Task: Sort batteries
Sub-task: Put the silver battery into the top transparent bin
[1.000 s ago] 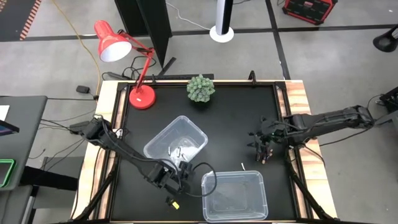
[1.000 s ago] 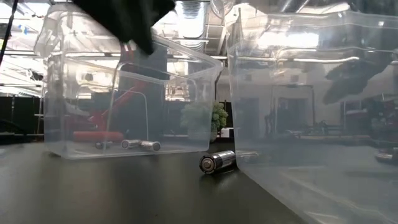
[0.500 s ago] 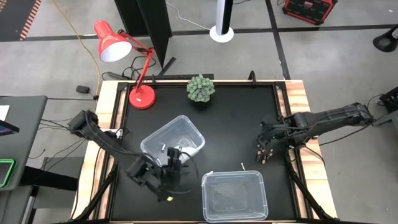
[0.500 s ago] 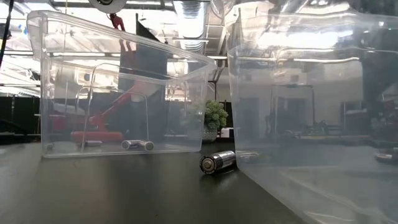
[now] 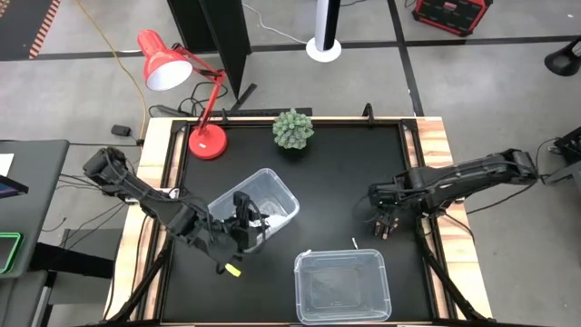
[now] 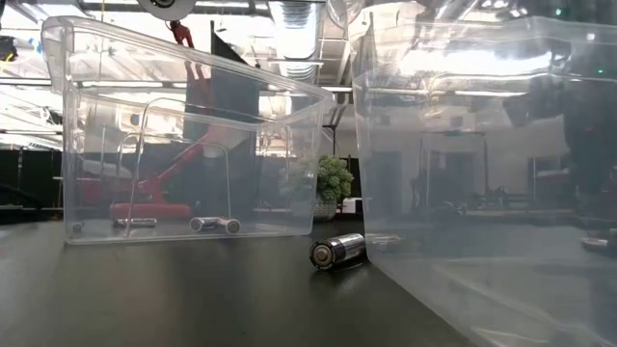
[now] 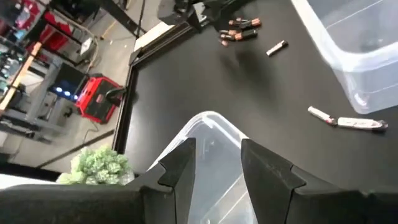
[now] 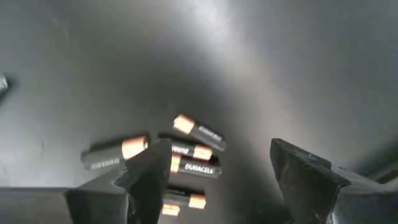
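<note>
Batteries (image 8: 186,149) are lying clustered near the worktop's (image 5: 336,163) right edge, the right pincer (image 5: 385,223) hovering apart above them; left pincer (image 5: 243,221) is gaping, empty, over the tilted bin (image 5: 257,204).

Left gripper (image 5: 243,221) hovers with fingers (image 7: 177,167) parted; right gripper (image 5: 383,221) points down, spread wide.

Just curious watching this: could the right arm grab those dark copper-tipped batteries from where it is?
Probably yes. The right gripper hangs open directly over the cluster of dark copper-tipped batteries on the bare black table, with nothing in between.
</note>
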Controlling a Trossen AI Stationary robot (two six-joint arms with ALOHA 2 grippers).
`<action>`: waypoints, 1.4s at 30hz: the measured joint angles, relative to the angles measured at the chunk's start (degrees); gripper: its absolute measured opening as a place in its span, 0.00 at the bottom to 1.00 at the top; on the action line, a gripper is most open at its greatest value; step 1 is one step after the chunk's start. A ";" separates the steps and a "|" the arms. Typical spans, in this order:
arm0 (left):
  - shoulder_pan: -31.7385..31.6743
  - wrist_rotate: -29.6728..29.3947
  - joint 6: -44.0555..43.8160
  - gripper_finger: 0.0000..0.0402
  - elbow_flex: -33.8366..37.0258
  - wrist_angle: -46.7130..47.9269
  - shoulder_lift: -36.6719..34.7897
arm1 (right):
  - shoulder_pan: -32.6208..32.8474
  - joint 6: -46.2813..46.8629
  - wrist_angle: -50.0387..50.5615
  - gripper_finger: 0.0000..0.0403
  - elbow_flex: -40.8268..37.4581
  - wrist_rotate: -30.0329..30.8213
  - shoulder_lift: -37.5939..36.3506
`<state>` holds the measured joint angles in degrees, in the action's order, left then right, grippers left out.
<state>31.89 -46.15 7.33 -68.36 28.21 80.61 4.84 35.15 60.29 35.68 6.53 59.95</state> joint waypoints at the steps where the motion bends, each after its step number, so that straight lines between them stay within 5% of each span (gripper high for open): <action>1: -0.57 0.75 1.36 0.31 2.29 -2.44 -1.12 | -0.13 -1.68 -0.01 0.72 0.55 -0.45 1.13; 7: -4.96 7.87 11.79 0.31 14.50 -20.39 -8.55 | -1.36 -6.22 0.93 0.72 2.87 -0.46 8.22; 12: -8.67 12.12 13.03 0.31 19.10 -23.32 -13.74 | -1.52 -9.01 2.34 0.72 3.55 -0.63 12.95; 24: -13.76 17.60 18.28 0.31 21.07 -25.96 -16.58 | -1.84 -5.73 1.10 0.72 3.91 -1.09 22.48; 42: -15.31 20.59 23.12 0.31 21.05 -29.25 -16.56 | -3.51 -2.95 -5.83 0.68 3.79 -1.63 26.72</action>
<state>16.58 -25.56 30.45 -47.31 -1.04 64.05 1.33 32.20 54.46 39.47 4.90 86.67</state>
